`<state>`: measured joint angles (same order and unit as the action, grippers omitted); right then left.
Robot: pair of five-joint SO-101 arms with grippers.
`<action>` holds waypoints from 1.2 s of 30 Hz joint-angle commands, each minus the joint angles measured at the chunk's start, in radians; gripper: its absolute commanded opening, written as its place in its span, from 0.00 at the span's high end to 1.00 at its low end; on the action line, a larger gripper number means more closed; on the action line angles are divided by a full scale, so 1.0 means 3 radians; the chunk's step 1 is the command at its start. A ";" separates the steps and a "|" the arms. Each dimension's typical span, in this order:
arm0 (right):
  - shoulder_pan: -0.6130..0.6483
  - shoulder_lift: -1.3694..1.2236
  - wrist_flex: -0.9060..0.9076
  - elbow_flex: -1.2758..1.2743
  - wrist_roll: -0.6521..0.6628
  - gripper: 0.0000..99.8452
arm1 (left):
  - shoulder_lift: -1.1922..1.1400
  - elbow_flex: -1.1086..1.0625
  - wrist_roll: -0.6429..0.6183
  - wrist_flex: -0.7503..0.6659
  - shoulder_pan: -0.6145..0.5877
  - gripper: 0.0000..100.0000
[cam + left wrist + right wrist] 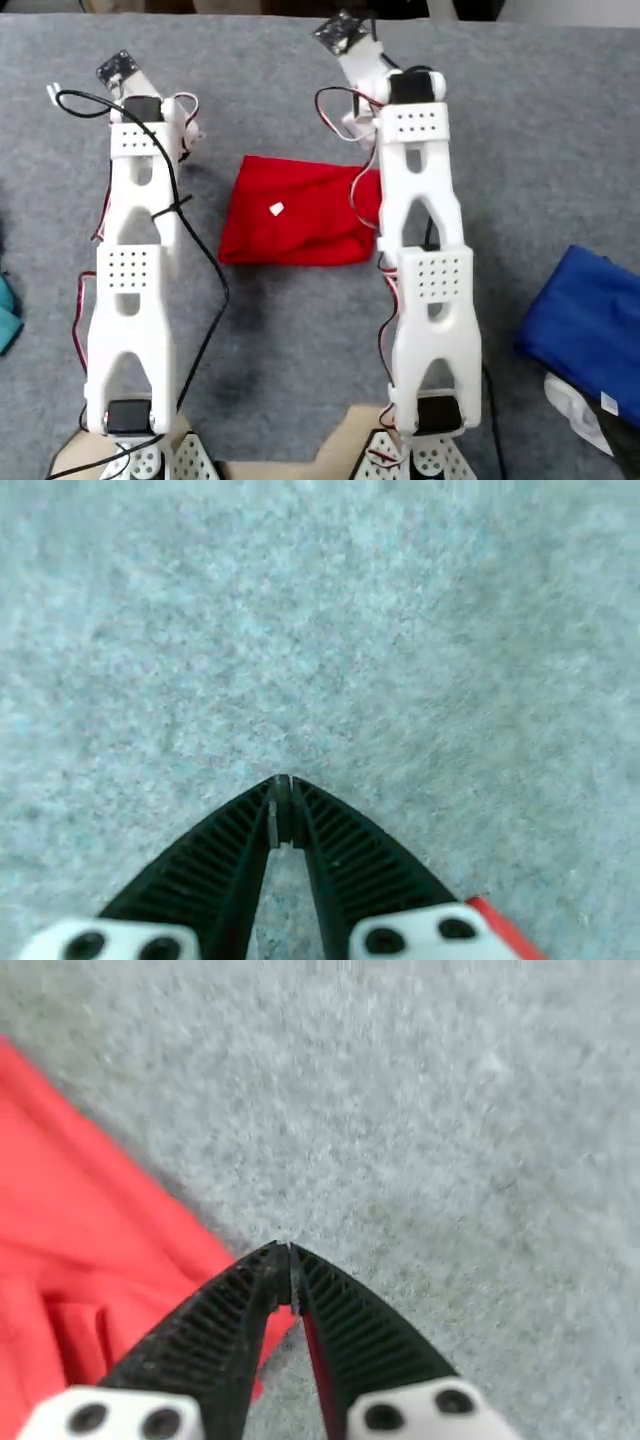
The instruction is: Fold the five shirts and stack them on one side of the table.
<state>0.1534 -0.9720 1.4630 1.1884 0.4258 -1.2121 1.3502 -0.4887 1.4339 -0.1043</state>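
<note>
Left gripper [282,788]: pinched shut, empty, above bare grey table [320,630] on the far left. Right gripper [290,1258]: likewise closed to a point, holding nothing, near the far right edge of the red shirt [295,215]. Red shirt folded, lying mid-table between the two arms. Blue shirt [590,320] at the right edge, white cloth [575,400] under its near side. Teal scrap [6,315] at the left edge.

Likely risks: pulling the red fold open by gripping one layer only; snagging the loose black cable [200,250] on a sweep.

Counted: two arms, two grippers, one red, one blue, one white, one teal.
</note>
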 commanded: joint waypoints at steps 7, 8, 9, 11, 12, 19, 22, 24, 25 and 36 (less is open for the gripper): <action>0.0090 0.0033 0.0051 0.0197 0.0123 0.99 | 0.0033 0.0174 -0.0077 -0.0066 -0.0066 0.98; 0.0115 0.0033 0.0077 0.0197 0.0143 0.99 | 0.0023 0.0174 -0.0077 -0.0102 -0.0092 0.98; 0.0146 0.0033 0.0123 0.0197 0.0153 0.99 | 0.0018 0.0174 -0.0077 -0.0128 -0.0113 0.98; 0.0243 0.0033 0.0240 0.0197 0.0159 0.99 | 0.0003 0.0169 -0.0148 -0.0143 -0.0133 0.98; 0.0294 0.0033 0.0302 0.0197 0.0159 0.99 | 0.0003 0.0164 -0.0225 -0.0138 -0.0123 0.98; 0.0642 0.0023 0.0363 0.0197 0.0256 0.99 | 0.0003 0.0169 -0.0271 -0.0153 -0.0138 0.98; 0.0770 -0.0023 0.0256 0.0161 0.0199 0.99 | 0.0003 0.0174 -0.0271 -0.0153 -0.0107 0.98; 0.0831 -0.0090 0.0256 0.0176 0.0205 0.99 | 0.0003 0.0174 -0.0271 -0.0169 -0.0118 0.98; 0.0867 -0.0110 0.0281 0.0176 0.0205 0.99 | 0.0003 0.0174 -0.0271 -0.0210 -0.0123 0.98; 0.0913 -0.0248 0.0767 0.0176 0.0189 0.99 | 0.0003 0.0174 -0.0271 -0.0245 -0.0113 0.98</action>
<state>0.4250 -1.0518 1.6594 1.1884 0.4902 -1.2259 1.3518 -0.5654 1.3709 -0.1350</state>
